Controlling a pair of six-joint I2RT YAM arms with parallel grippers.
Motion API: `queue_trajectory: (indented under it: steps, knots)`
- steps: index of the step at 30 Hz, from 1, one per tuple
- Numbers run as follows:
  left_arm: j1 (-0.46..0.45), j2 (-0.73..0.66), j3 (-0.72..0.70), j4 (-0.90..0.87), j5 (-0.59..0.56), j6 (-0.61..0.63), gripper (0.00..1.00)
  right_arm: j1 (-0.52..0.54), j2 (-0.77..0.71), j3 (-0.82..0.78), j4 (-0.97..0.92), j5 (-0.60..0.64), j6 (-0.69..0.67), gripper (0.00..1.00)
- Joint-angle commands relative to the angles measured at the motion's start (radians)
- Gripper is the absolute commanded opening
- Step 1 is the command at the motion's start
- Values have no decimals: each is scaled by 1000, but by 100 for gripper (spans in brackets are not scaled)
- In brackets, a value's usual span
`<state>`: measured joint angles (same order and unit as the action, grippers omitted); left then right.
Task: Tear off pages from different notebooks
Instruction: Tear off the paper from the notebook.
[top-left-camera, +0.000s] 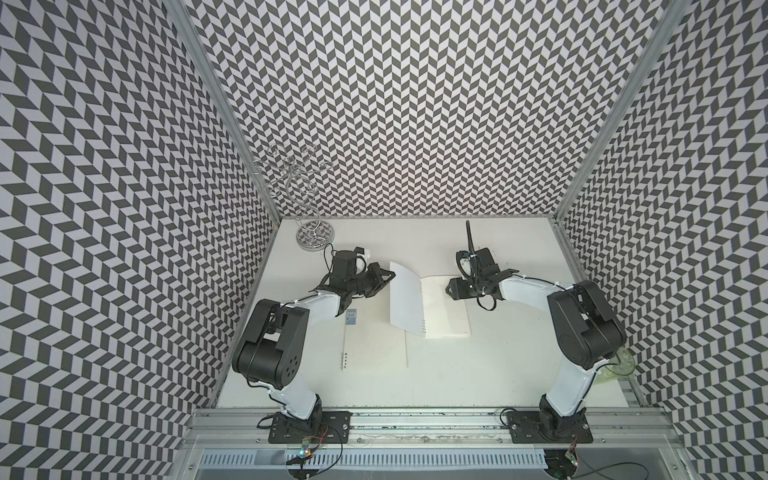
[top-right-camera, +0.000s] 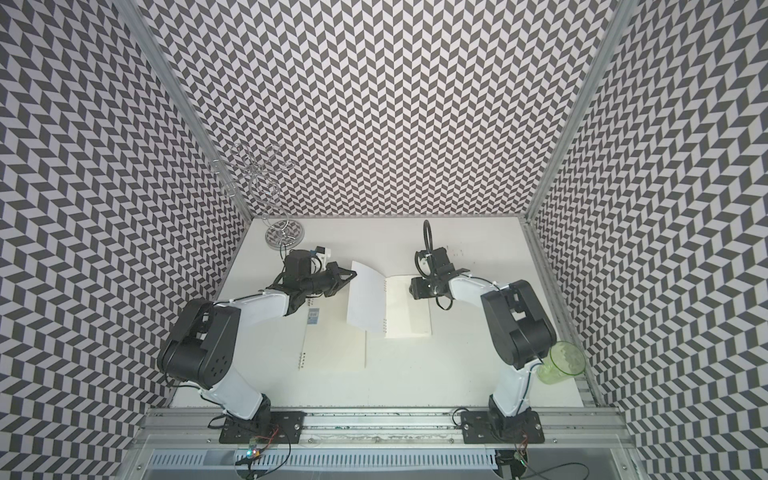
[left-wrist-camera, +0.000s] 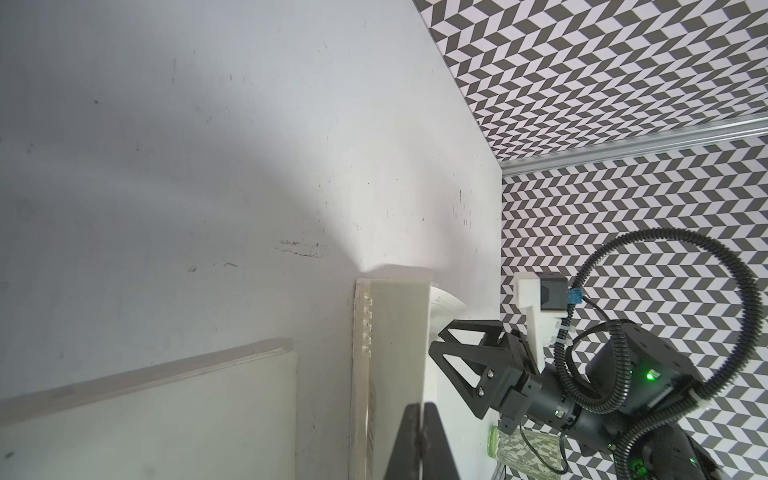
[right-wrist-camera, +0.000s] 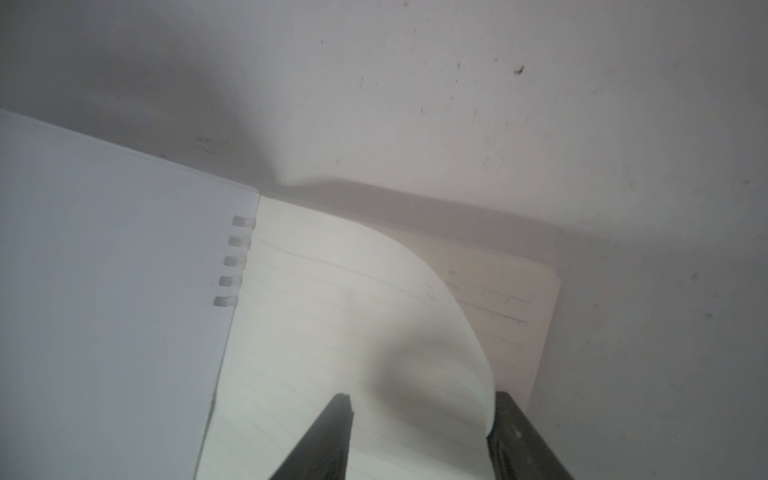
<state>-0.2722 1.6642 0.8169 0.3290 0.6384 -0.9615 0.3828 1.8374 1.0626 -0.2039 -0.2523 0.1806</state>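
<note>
1. The left gripper (top-left-camera: 390, 275) is shut tight on the outer edge of a thin, frosted, whitish plastic cover (top-left-camera: 405, 299). It holds the cover up and tipped away, so the paper under it is bare.
2. That cover belongs to the smaller wire-ring notebook (top-left-camera: 446, 320). It lies open on the white worktop (top-left-camera: 478, 374), right under the right gripper (right-wrist-camera: 422, 399).
3. The right gripper's jaws stand about half open. The top cream-white lined paper page (right-wrist-camera: 353, 299) curls up between them. Its loose edge touches one finger. I think it is not pinched yet.
4. The curl is likely there so the jaws can close on just one sheet and turn it over on the rings.
5. The larger flat whitish notebook (top-left-camera: 374, 345), with a small label, lies shut on the worktop. It is just beside the left gripper, on the side nearer the robot. It likely waits for its turn.
</note>
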Motion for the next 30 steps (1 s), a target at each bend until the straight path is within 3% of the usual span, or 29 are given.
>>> queue_trajectory:
  steps: [1,5,9,14,26,28,30]
  knots:
    - [4,14,2,24,16,17,0,-3,26,26,57,-53,-4,54]
    - [6,17,5,21,18,20,0,-15,53,62,31,-35,-14,54]
    - [7,22,9,18,23,22,0,-25,76,86,37,-110,-20,59]
    - [7,23,9,19,26,23,0,-25,107,98,66,-281,-18,71]
    - [17,22,10,16,27,23,0,-28,7,-6,309,-666,144,83]
    - [18,22,14,13,27,27,0,-28,-10,-11,308,-663,157,85]
    - [18,23,17,13,26,24,0,-23,-14,11,240,-577,126,85]
